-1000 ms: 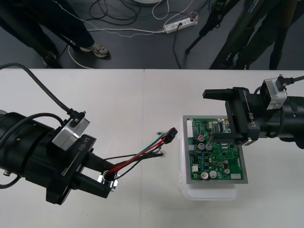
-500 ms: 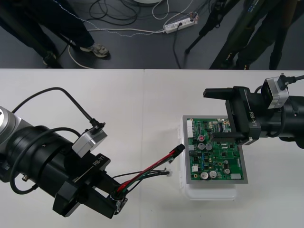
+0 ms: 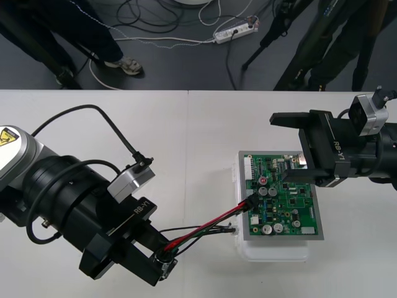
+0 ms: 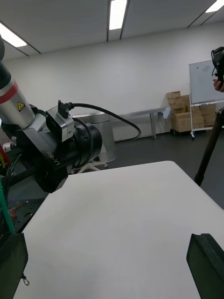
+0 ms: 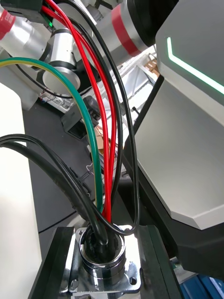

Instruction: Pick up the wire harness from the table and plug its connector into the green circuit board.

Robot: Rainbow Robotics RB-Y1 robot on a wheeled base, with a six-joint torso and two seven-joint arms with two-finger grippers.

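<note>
Near the front-left of the pale table (image 3: pixel 186 136), the left gripper (image 3: pixel 162 264) is clamped on the round flanged metal socket (image 5: pixel 103 266) of the thin red, black and green wire harness (image 3: pixel 205 222). Its small black plug (image 3: pixel 247 204) hangs in the air above the left part of the green circuit board (image 3: pixel 291 208) on a white base (image 3: pixel 273 252). The right gripper (image 3: pixel 282 149) hovers over the board's far side, fingers wide apart.

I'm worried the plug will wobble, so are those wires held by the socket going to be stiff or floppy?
Probably springy rather than limp: the wires run nearly straight from the socket in the left gripper to the plug above the board. Likely light, being thin. The plug end may sway: the right gripper, open by the board, isn't holding it.
</note>
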